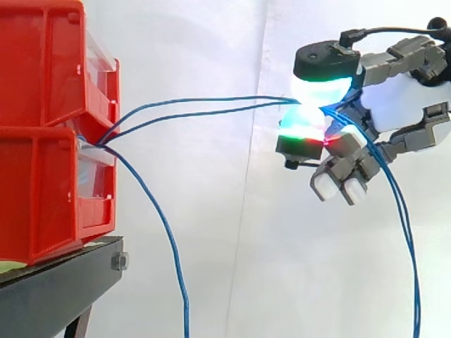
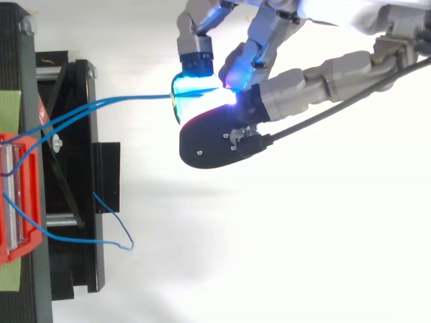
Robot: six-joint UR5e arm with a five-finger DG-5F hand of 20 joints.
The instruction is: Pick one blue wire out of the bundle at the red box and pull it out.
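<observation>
Bright, flat and even all round the hand (image 1: 394,105), with the white curtain (image 1: 232,267) behind it close to washed out. Blown to plain white below and beside the hand in the top view. Glows white, cyan and green at the fingertips (image 1: 320,88), red at the lower pad's edge, spilling glare onto the blue wires (image 1: 211,102) pinched there. Faint fold shading just left of the hand. Darkest far left, beneath the red bins (image 1: 42,176) on the black stand (image 1: 56,282).

Black stand (image 1: 65,273), stacked red bins (image 1: 42,176) on it
</observation>
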